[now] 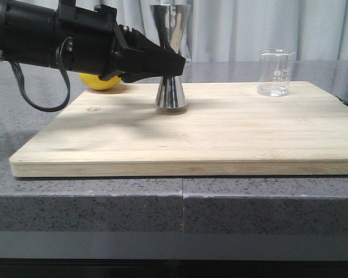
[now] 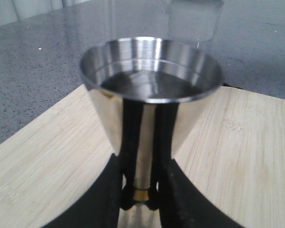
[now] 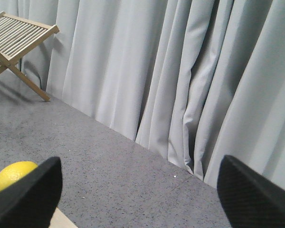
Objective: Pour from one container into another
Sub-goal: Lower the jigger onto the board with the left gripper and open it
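The steel hourglass jigger (image 1: 171, 58) stands upright on the wooden board (image 1: 220, 139), left of centre. My left gripper (image 1: 175, 63) reaches in from the left and is shut on its narrow waist. In the left wrist view both black fingers (image 2: 173, 190) press the gold band of the jigger (image 2: 152, 71), whose upper cup looks dark and glossy inside. The clear glass beaker (image 1: 275, 72) stands upright at the board's back right, apart from both grippers; it shows blurred behind the jigger as the beaker (image 2: 194, 21). My right gripper (image 3: 140, 202) is open, holds nothing, and faces the curtain.
A yellow lemon (image 1: 104, 82) lies behind the left arm at the board's back left edge, also seen as the lemon (image 3: 12, 175). A wooden slatted rack (image 3: 19, 38) stands far off on the grey counter (image 3: 133, 175). Grey curtains hang behind.
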Motion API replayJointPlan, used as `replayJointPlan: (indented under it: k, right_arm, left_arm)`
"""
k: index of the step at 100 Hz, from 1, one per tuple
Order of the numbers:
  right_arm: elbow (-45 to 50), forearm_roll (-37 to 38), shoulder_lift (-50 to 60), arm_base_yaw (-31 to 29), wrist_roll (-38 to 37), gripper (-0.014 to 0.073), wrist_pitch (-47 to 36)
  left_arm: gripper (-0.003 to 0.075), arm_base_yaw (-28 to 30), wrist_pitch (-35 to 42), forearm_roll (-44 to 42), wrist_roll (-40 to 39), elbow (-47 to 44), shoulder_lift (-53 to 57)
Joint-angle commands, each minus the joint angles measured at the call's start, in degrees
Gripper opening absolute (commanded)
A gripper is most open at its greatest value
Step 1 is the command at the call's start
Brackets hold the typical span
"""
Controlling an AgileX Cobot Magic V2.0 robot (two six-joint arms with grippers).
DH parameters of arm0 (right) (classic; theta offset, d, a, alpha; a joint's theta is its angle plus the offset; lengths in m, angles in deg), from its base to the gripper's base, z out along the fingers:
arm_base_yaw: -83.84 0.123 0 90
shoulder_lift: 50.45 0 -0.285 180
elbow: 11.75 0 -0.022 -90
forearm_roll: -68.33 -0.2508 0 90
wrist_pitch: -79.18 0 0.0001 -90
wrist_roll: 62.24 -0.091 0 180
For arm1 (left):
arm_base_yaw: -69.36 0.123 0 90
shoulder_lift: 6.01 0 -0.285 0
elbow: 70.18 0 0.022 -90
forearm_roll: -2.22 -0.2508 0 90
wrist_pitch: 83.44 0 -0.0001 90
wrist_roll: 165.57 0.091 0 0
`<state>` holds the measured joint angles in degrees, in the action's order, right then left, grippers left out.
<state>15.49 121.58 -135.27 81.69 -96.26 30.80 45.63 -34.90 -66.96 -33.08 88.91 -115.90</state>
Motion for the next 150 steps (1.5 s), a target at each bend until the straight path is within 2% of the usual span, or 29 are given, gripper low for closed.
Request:
replayJointPlan:
  k: [1,27,74,81,105,130,150]
  right_arm:
    - [-1.32,-2.44,2.23,-0.01,-0.07,0.0601,-3.32]
    - [-1.32,-2.44,2.23,-0.01,-0.07,0.0601,-3.32]
    - [-1.32,-2.44,2.23,-0.01,-0.07,0.06,-3.32]
    - [-1.32,-2.44,2.23,-0.01,-0.07,0.06,-3.32]
    - [-1.32,-2.44,2.23,-0.01,-0.07,0.06,-3.32]
    - [-1.32,-2.44,2.23,-0.01,-0.07,0.06,-3.32]
    - [-1.32,-2.44,2.23,-0.01,-0.07,0.06,-3.32]
  left_arm:
    - [-0.002,-0.53,3.02,2.73,-0.45,1.67,2.37]
    - [-0.002,-0.53,5.39,2.73,-0.72,1.67,-1.43]
    - [-0.0015,-0.53,5.76,2.73,-0.72,1.79,-1.49]
    - [0.002,-0.53,5.76,2.73,-0.72,1.78,-1.49]
    - [0.0239,-0.53,5.76,2.73,-0.72,1.78,-1.49]
    - [0.0281,-0.53,6.19,2.73,-0.72,1.78,-1.49]
    - [0.0407,-0.53,6.19,2.73,-0.62,1.87,-1.39]
